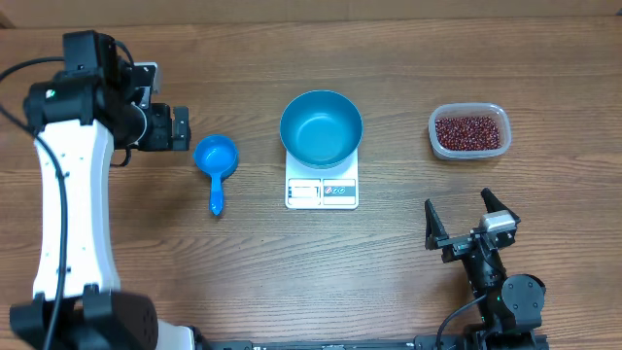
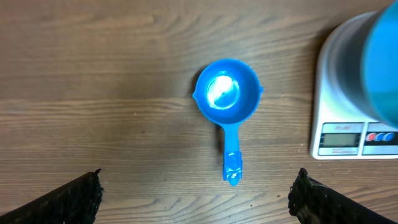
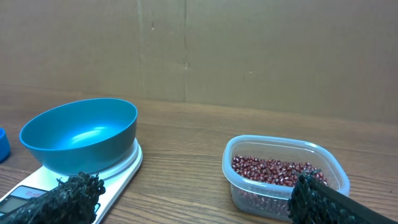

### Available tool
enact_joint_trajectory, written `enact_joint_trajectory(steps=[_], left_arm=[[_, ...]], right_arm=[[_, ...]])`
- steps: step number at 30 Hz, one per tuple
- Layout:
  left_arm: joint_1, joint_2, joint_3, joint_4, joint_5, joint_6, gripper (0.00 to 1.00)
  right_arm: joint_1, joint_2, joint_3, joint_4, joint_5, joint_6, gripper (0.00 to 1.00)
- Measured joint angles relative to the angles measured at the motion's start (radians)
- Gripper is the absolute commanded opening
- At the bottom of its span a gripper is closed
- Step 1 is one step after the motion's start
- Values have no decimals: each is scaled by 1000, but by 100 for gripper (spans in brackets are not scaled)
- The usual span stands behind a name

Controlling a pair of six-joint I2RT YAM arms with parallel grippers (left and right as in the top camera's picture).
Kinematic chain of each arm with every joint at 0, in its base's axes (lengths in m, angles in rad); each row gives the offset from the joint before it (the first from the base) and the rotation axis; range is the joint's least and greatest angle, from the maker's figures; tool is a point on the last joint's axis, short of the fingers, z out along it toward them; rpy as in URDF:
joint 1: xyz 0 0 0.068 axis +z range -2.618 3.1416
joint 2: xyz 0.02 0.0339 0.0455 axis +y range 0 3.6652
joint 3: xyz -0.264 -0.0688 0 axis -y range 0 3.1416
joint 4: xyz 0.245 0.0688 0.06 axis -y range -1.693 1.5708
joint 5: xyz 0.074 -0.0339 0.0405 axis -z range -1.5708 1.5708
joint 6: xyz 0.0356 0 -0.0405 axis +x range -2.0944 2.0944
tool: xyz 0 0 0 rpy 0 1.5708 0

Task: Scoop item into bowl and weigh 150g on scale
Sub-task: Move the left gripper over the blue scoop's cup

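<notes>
The bright blue bowl [image 1: 321, 126] stands on the white scale [image 1: 322, 192] at mid-table, and its inside looks bare [image 3: 81, 134]. The item, tiny red-brown beans [image 1: 470, 132], fills a clear plastic tub [image 3: 283, 177] at the right. A small blue handled scoop [image 1: 216, 160] lies left of the scale, cup up and holding nothing [image 2: 227, 93]. My left gripper [image 1: 185, 128] hovers just left of the scoop, open and not touching it [image 2: 198, 177]. Near the front right my right gripper [image 1: 458, 201] is open and holds nothing; it faces the gap between scale and tub [image 3: 196, 186].
The wooden table [image 1: 292, 272] carries only these things. A cardboard wall [image 3: 249, 50] stands behind the table. The scale's display and buttons [image 2: 357, 138] face the front edge. The left arm's white link [image 1: 68, 194] runs down the left side.
</notes>
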Motion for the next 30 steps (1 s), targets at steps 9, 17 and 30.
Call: enact_joint_trajectory(steps=[9, 17, 30], left_arm=[[0, 160, 0, 0, 0, 0, 100], [0, 279, 0, 17, 0, 0, 100], [0, 388, 1, 58, 0, 0, 99]], right_arm=[[0, 0, 0, 0, 0, 0, 100], [0, 0, 0, 0, 0, 0, 100], [0, 0, 0, 0, 0, 0, 100]])
